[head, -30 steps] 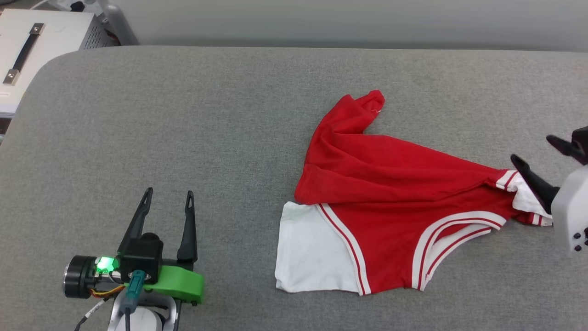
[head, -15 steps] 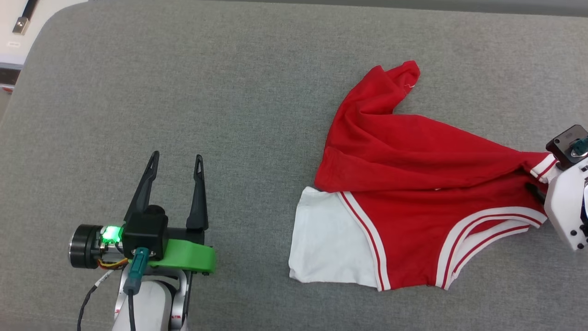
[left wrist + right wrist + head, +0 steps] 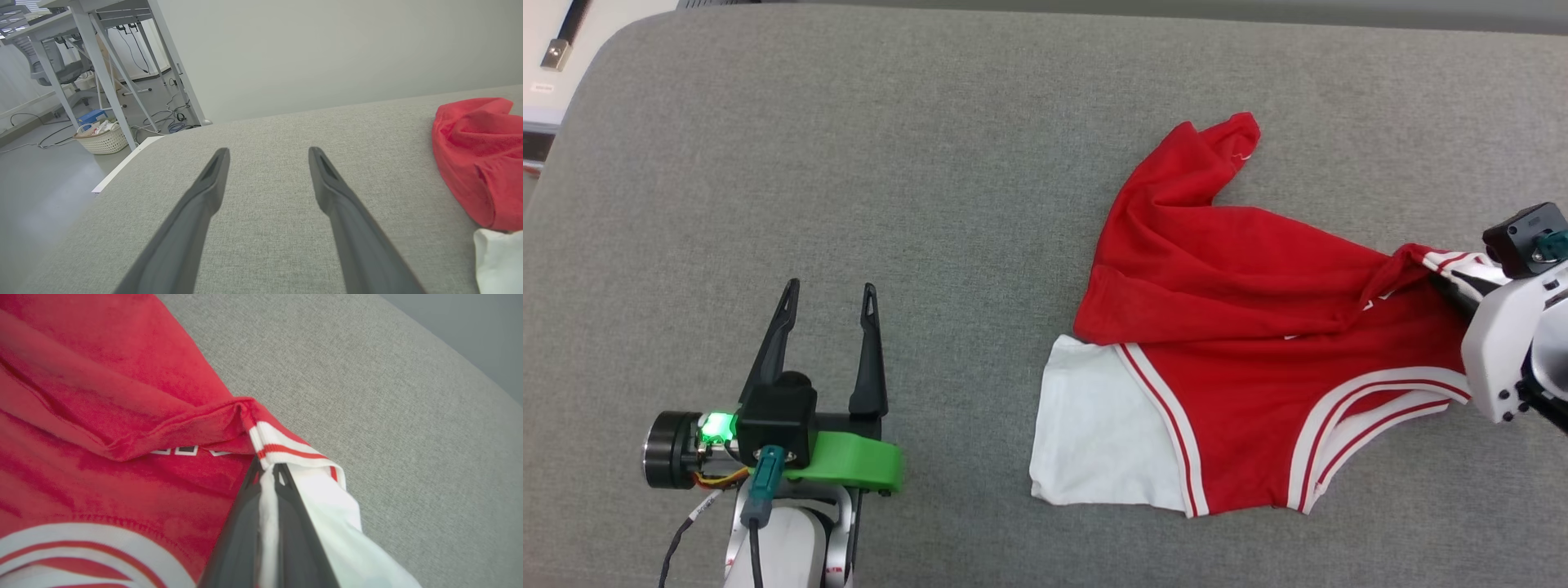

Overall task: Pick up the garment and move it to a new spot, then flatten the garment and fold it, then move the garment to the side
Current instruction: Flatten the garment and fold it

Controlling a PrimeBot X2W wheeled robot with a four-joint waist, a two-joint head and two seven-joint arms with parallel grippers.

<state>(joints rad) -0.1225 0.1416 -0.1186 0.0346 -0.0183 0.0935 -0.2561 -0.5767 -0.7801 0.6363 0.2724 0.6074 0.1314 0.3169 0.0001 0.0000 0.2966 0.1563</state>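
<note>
Right hand (image 3: 267, 473): closed. Both fingers pinch the white sleeve (image 3: 327, 498) of the garment (image 3: 1258, 327), just beside the striped seam trim.
Change: a second ago these fingers stood apart, one on each side of the sleeve. Now they meet with the fabric between them.
Fabric response: the red cloth at the seam is gathered into a ridge that runs toward the grip. Small lettering (image 3: 179, 450) shows just under that ridge.
Camera note: the head view has shifted over the last second, so most of the garment's apparent displacement is camera motion.
Task meaning: the grasp for the pick-up appears secured. Lift and transfer are not yet done — the body of the garment lies on the desk (image 3: 931, 163).
Garment location: on the right half of the desk, crumpled, with a red layer folded across the chest. The other sleeve (image 3: 1094, 433) lies flat at the garment's near left corner.
Left hand (image 3: 829, 284): fingers spread wide, holding nothing, over bare desk well apart from the garment.
Caution: a single-point hold on a sleeve probably lets the jersey hang and stretch unevenly.
Container: a pale woven basket (image 3: 104, 141) stands on the floor beyond the desk.
Contents: mixed pale items — too small to identify.
</note>
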